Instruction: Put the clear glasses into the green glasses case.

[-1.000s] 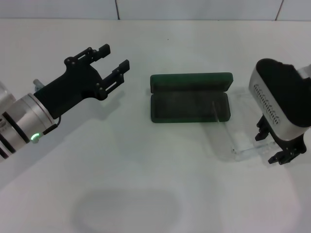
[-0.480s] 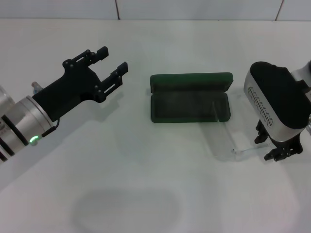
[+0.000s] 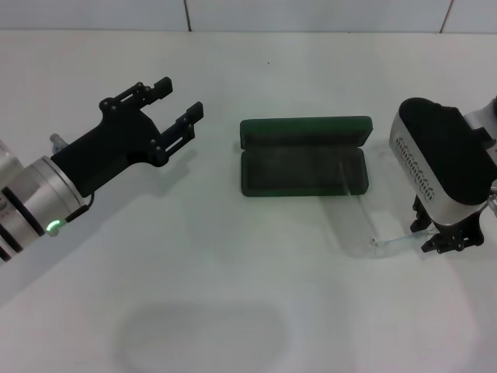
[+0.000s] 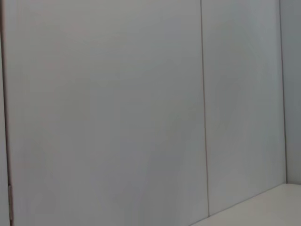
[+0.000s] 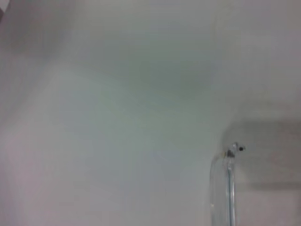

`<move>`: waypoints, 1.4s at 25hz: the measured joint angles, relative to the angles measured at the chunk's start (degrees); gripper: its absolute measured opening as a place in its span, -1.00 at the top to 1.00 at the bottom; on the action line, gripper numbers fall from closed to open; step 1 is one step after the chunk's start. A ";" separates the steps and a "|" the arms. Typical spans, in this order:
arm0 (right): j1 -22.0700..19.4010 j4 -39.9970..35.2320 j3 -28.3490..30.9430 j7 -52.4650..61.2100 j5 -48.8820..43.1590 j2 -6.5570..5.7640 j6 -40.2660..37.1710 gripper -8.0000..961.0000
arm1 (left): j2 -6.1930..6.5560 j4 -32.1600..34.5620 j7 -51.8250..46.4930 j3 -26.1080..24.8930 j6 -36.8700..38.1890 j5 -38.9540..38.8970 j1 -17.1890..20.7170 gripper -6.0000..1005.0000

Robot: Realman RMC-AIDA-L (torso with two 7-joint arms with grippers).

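From the head view, the dark green rectangular hinged glasses case (image 3: pixel 303 158) lies open on the white table (image 3: pixel 233 280), nearer the far edge and right of the middle, its lid laid back toward the far edge. The fully transparent plastic wraparound glasses (image 3: pixel 359 217) sit just off the case's near right corner, one clear temple reaching up over that end of the case and the lens front running toward the right edge. The right end effector (image 3: pixel 440 243) stands at that lens front with its black fingers drawn close around it, not yet pinching it. To do this step well, I judge the grip should stay light on the lens front, the glasses be raised level, carried toward the left edge until the lens lines up with the length of the tray, then lowered with the temples folding inside and not across the rim. The left end effector (image 3: pixel 176 102) hovers near the left edge with its two fingers spread apart, holding nothing.

The left wrist view shows only pale wall panels and a sliver of table.

The right wrist view shows the table and the clear hinge corner of the glasses with its small dark screws, but no fingers.

No lettering or brand can be read anywhere; the case lid looks plain from here.
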 joint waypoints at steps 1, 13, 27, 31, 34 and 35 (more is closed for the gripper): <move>-0.03 0.00 0.01 0.14 0.00 0.00 0.00 0.41 | 0.00 0.00 0.00 0.00 0.00 0.00 0.03 -0.11; -1.45 -3.00 4.25 0.47 1.76 -0.33 -1.85 0.55 | -0.51 -8.93 7.76 0.10 7.88 -12.00 -0.31 -0.10; -5.61 -7.09 7.85 -1.03 3.67 -0.19 -1.68 0.83 | -0.54 -14.65 9.61 -0.33 12.79 -18.91 0.03 -0.09; -7.29 -9.68 10.51 -2.01 6.93 -0.42 -1.84 0.83 | -0.54 -15.41 9.60 -0.26 13.64 -21.21 0.20 -0.09; -10.26 -12.24 14.89 -6.91 12.95 -0.39 -2.50 0.83 | -0.53 -15.60 9.96 -0.05 13.85 -21.43 0.42 -0.09; -11.72 -13.00 16.39 -9.15 15.37 -0.39 -2.53 0.84 | -0.54 -15.61 10.04 -0.04 13.91 -21.45 0.73 -0.09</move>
